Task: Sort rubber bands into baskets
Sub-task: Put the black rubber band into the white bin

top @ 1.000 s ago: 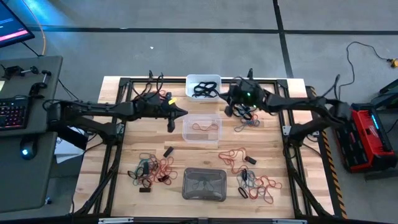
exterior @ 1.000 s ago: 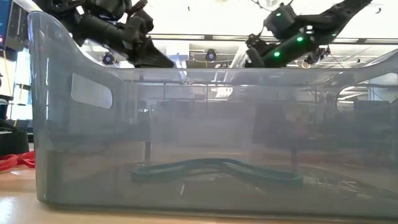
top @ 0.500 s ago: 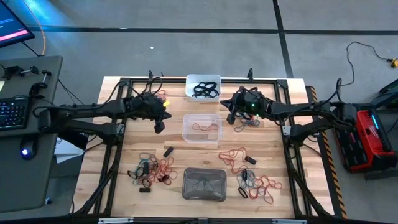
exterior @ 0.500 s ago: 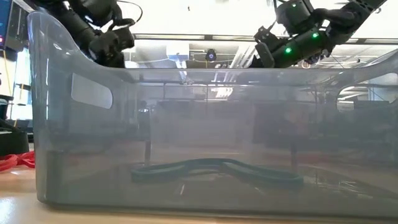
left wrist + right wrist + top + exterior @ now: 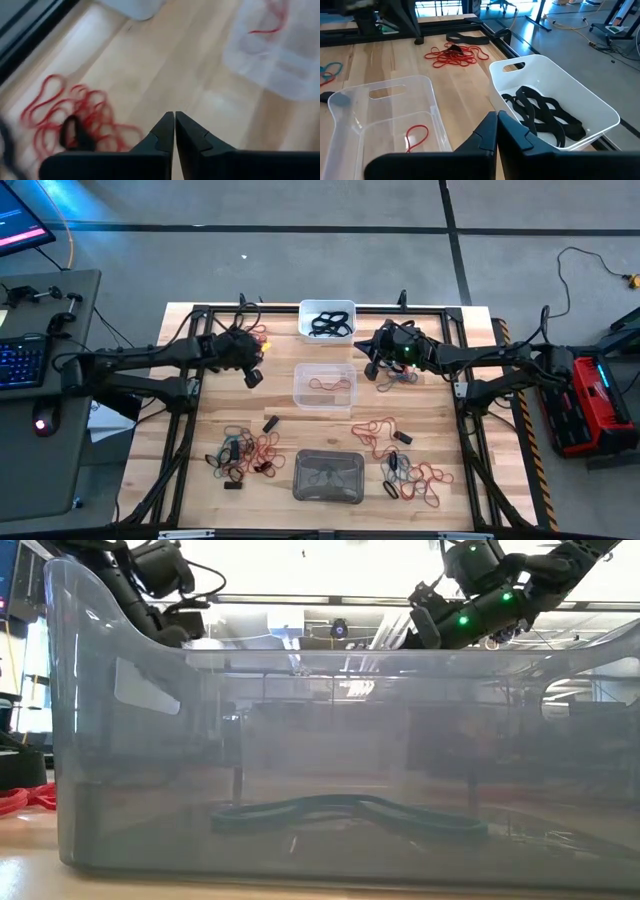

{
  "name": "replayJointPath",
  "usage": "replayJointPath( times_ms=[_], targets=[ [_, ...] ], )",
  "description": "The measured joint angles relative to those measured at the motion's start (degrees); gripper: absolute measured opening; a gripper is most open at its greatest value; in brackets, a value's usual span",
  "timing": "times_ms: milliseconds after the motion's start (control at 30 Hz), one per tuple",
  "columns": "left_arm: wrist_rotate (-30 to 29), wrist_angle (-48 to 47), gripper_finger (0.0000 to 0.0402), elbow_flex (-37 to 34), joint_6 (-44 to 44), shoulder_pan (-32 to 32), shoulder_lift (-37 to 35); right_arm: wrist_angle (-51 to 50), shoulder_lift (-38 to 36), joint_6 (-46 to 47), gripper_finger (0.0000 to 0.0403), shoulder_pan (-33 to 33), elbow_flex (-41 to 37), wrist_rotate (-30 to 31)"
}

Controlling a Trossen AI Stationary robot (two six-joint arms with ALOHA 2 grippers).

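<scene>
The white basket [image 5: 327,321] at the far middle holds black rubber bands [image 5: 545,117]. The clear basket [image 5: 324,387] in front of it holds one red band [image 5: 417,136]. The grey basket [image 5: 328,477] stands near the front edge with a teal band [image 5: 350,810] on its floor. My left gripper [image 5: 253,379] hangs shut and tipped down, left of the clear basket [image 5: 280,50] and beside a red band pile [image 5: 75,115]. My right gripper [image 5: 371,368] is shut in the air, right of the clear basket [image 5: 385,115] and the white basket [image 5: 555,95]. Neither holds anything.
Loose red, black and teal bands lie in heaps at the near left [image 5: 245,455], the near right [image 5: 412,477], right of centre [image 5: 383,430] and under the right arm [image 5: 400,377]. A black frame rail [image 5: 190,395] runs along the table's edges.
My left gripper has drawn back from the clear basket's far left corner toward the table's left edge and has tipped steeply downward. My right gripper has shifted a little toward the near edge, then held still. Both stay shut, and no band has moved.
</scene>
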State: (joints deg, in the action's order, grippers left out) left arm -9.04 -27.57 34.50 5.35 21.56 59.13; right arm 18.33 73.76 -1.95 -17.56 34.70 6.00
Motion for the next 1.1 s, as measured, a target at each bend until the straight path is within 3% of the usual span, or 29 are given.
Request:
replayJointPath(
  times_ms=[233, 500, 700, 833, 1100],
  targets=[
    [-0.1, -9.1, 0.0063, 2.5, 0.0, 2.6, 0.6, 0.0, 0.0, 0.2, 0.0000, 0.0, 0.0, -0.2],
    [1.2, -9.8, 0.0102, 2.9, -2.0, 6.2, 6.1, 0.0, 0.0, 0.0, 0.0000, 0.0, 0.0, -0.3],
    [0.0, -6.7, 0.0108, 3.4, 0.8, 10.9, 13.3, 0.0, 0.0, 0.0, 0.0000, 0.0, 0.0, -0.4],
    [-4.2, -6.3, 0.0108, 6.0, 1.9, 13.4, 17.1, 0.0, 0.0, 0.0, 0.0000, 0.0, 0.0, -0.4],
    [-5.0, -5.5, 0.0108, 10.2, -3.1, 17.2, 24.2, -0.5, 0.0, 0.0, 0.0000, 0.0, 0.0, -0.4]
  ],
)
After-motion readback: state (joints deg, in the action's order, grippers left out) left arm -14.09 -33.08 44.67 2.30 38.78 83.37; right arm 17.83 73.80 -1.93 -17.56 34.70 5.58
